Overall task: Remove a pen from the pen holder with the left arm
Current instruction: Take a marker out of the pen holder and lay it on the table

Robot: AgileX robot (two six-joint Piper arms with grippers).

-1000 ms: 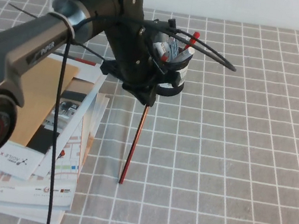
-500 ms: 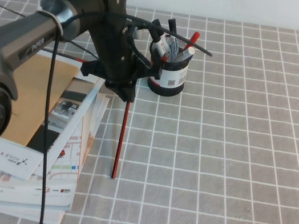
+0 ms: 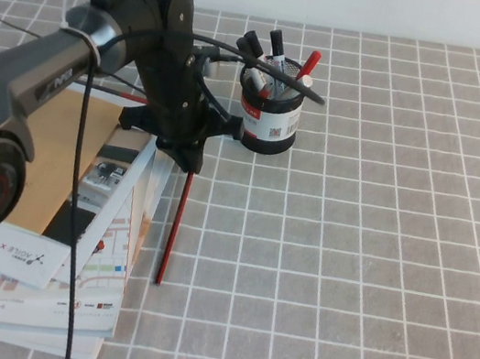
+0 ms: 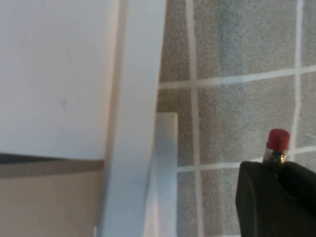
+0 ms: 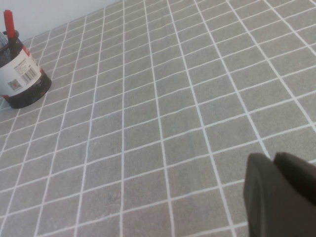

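- As the left end effector (image 3: pixel 190 154) swung away from the pen holder (image 3: pixel 268 124), it kept the red pencil (image 3: pixel 173 224) clamped.
- Pencil hung clear of the pen holder: extraction looked done.
- Right end effector (image 5: pixel 281 197) sat parked over the tabletop (image 5: pixel 148 123).

TEXT LOG | white card (image 3: pixel 22 257) on booklet stack (image 3: pixel 113 213): "AGILE X", inverted from my side | pen holder (image 3: pixel 272 128) label: barcode, digits illegible | my left arm (image 3: pixel 43 84): lettering illegible

Bench (image 3: pixel 375 259): grey surface, white grid lines, square pattern across whole top. Pen holder (image 3: pixel 268 127): black cup, white barcode label, upright on far side, near the middle, pens sticking out. Stack of booklets (image 3: pixel 108 240): flat on near left part, edges fanned, near pen holder, not touching.
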